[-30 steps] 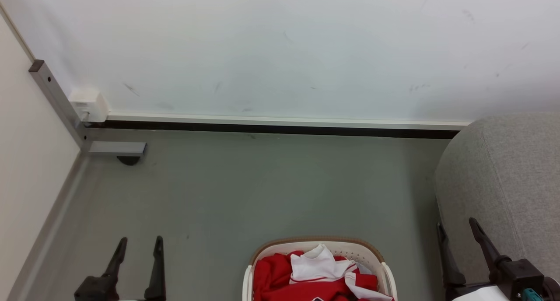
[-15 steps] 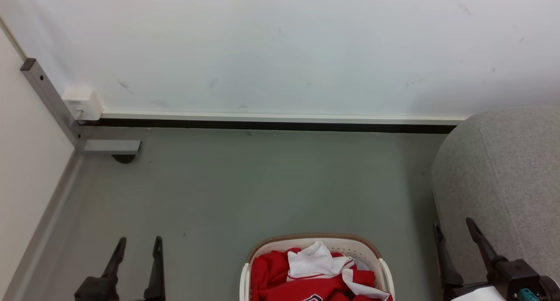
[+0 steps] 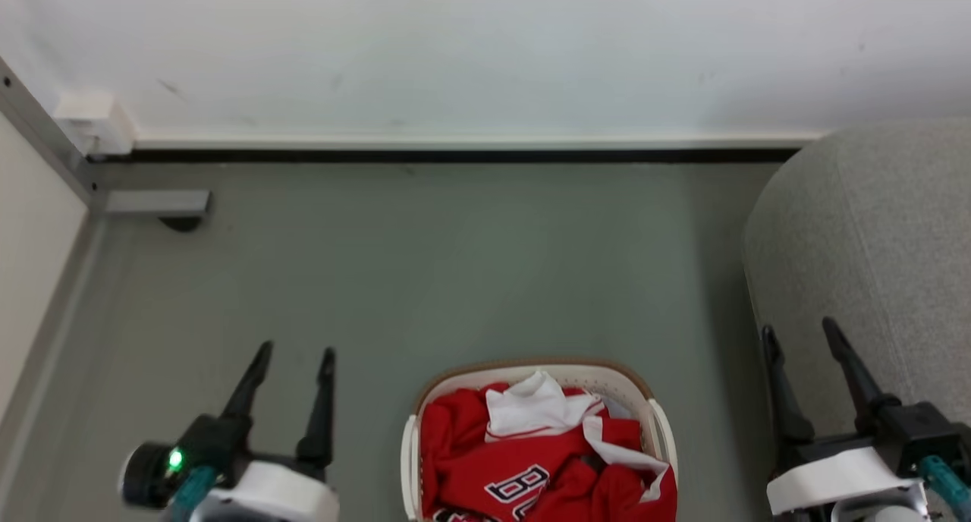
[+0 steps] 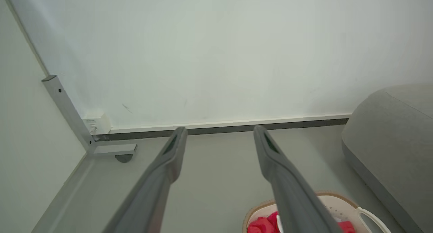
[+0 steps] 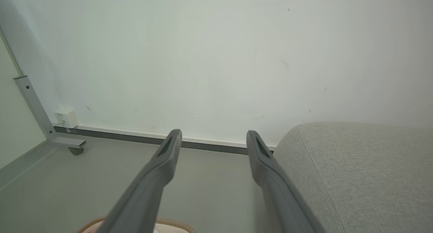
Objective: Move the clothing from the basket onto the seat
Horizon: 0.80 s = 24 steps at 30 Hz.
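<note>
The clothing (image 3: 485, 461), bright red with white trim and black white-outlined letters, lies heaped in the white basket (image 3: 660, 435) with a brown rim at the bottom middle of the head view. In the left wrist view the basket (image 4: 341, 204) peeks in at the bottom right with the red clothing (image 4: 262, 224) inside. The grey seat (image 3: 872, 241) rises at the right, as it does in the wrist views (image 4: 392, 138) (image 5: 355, 172). My left gripper (image 3: 296, 351) stands open and empty left of the basket. My right gripper (image 3: 800, 331) is open and empty beside the seat's front edge.
Grey floor (image 3: 455, 264) stretches from the basket to a white wall (image 3: 485, 44) with a dark baseboard. A grey metal post with a foot bracket (image 3: 152, 202) and a small white box (image 3: 95, 120) stand in the far left corner.
The camera has tilted down, so the wall and floor slid up the picture. Both grippers now reach further into view, still open. The clothing lies as before.
</note>
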### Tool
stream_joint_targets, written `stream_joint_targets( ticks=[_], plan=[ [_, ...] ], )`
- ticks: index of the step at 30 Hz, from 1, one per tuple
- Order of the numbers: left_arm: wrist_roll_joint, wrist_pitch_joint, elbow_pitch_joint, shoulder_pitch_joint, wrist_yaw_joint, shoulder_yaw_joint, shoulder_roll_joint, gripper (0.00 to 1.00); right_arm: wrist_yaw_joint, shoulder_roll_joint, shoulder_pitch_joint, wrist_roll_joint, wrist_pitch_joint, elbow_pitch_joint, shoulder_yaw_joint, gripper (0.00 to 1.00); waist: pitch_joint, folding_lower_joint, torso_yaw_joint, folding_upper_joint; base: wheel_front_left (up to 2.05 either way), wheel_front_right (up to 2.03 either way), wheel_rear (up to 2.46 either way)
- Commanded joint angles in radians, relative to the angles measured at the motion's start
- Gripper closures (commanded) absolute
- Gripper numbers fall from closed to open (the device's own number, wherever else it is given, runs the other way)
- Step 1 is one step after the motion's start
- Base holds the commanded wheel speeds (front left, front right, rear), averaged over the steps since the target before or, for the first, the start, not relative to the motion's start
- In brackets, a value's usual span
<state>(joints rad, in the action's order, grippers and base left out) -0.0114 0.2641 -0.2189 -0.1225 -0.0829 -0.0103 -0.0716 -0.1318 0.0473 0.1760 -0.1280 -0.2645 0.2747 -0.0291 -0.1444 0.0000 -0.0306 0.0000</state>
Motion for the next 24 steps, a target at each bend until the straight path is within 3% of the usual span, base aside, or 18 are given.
stream_joint_targets(
  ticks=[1, 8, 15, 24],
  plan=[
    [0.013, 0.001, -0.006, -0.032, -0.008, -0.020, -0.007, 0.00, 0.002, 0.006, 0.021, -0.014, 0.000, -0.010, 0.007, 0.00, -0.056, 0.0000, -0.015, 0.0000, 0.00, 0.00, 0.00],
    [0.053, 0.001, -0.082, -0.189, -0.040, -0.189, -0.030, 0.00, 0.002, 0.005, 0.084, -0.015, 0.000, -0.060, 0.018, 0.00, -0.200, 0.0000, -0.046, 0.0000, 0.00, 0.00, 0.00],
    [0.094, -0.009, -0.265, -0.342, -0.047, -0.351, -0.046, 0.00, 0.002, 0.005, 0.140, -0.013, 0.000, -0.113, 0.032, 0.00, -0.315, 0.0000, -0.077, 0.0000, 0.00, 0.00, 0.00],
    [0.174, -0.084, -0.489, -0.494, -0.047, -0.469, -0.024, 0.00, 0.002, 0.005, 0.184, -0.039, 0.000, -0.169, 0.011, 0.00, -0.423, 0.0000, -0.115, 0.0000, 0.00, 0.00, 0.00]
  ],
)
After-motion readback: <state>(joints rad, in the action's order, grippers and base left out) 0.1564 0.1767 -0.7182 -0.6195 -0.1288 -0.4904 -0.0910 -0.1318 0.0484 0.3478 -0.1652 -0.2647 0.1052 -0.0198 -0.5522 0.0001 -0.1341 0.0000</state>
